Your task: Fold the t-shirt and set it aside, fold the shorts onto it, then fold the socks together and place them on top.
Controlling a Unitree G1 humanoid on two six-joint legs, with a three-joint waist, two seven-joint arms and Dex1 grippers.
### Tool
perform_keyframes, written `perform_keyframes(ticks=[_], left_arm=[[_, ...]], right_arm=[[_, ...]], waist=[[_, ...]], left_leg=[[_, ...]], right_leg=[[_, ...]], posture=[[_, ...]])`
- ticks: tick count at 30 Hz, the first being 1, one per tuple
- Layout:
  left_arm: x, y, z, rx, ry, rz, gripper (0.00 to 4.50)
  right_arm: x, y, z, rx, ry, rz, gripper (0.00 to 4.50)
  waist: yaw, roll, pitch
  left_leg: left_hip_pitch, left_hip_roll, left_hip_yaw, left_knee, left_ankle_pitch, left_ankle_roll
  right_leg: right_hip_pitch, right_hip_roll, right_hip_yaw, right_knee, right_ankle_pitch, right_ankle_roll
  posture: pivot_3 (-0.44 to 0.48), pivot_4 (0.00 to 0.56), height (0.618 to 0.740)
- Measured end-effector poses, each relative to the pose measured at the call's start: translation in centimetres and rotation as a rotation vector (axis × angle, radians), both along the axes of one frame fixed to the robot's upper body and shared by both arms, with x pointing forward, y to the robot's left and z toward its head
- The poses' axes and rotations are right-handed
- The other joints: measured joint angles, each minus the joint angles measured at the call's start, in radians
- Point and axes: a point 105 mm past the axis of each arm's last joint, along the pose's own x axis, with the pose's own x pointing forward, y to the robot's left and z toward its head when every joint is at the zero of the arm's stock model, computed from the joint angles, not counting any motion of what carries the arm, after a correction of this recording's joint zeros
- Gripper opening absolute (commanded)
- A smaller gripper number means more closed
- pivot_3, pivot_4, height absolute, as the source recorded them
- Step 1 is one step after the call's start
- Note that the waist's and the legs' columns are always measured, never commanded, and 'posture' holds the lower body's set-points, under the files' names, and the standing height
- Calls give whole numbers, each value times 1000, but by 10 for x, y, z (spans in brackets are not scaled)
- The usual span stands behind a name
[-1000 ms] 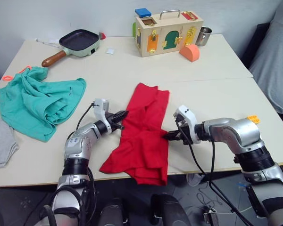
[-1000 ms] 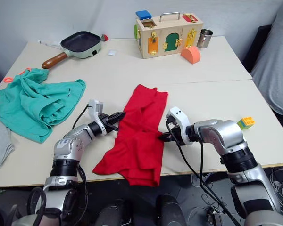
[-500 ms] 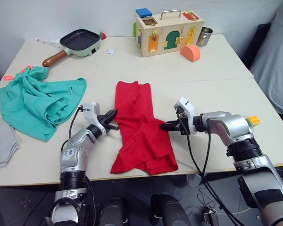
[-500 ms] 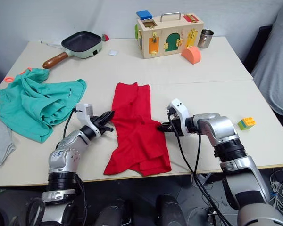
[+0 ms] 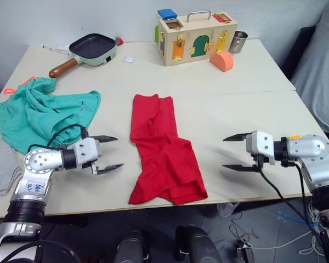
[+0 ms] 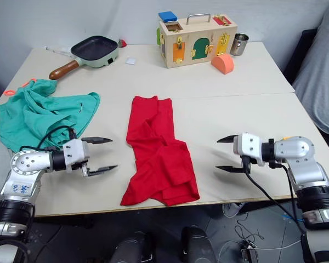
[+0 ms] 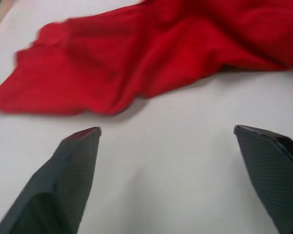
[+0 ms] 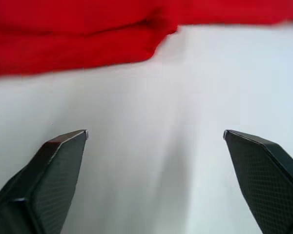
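Left eye view: the t-shirt (image 5: 163,149) lies in a long crumpled strip mid-worktop (image 5: 252,112), its lower end reaching the near edge. My left hand (image 5: 106,154) and right hand (image 5: 234,152) flank it with fingers spread, empty, bare surface around each. The shorts (image 5: 41,116) are heaped far left, probably the socks (image 5: 0,166) beside them.

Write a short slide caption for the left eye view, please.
Both grippers, left and right, open beside the red t-shirt on the table.
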Motion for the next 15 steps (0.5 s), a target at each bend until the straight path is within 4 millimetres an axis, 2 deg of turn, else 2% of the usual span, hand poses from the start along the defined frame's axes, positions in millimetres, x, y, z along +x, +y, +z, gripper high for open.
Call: perform_keyframes(ticks=[6, 11, 15], left_arm=[[-3, -22, -7, 132, -66, -219, 4473], [-7, -51, -12, 130, -89, -353, 4473], [-10, -72, -15, 127, -103, -438, 4473]], right_arm=[[-15, 18, -19, -67, -163, 247, 4500], [-23, 33, -25, -56, -218, 333, 4500], [-29, 57, -29, 2, -252, 384, 4500]], waist=[[0, 0, 0], [4, 1, 0], [3, 1, 0]], left_leg=[[2, 0, 0, 3, 2, 1], [2, 0, -2, 8, 1, 2], [2, 0, -3, 10, 1, 3]], right_leg=[[1, 0, 1, 3, 0, 0], [4, -1, 0, 5, 0, 0], [5, -1, 0, 6, 0, 0]], posture=[[0, 150, 740], [0, 150, 740], [0, 150, 740]])
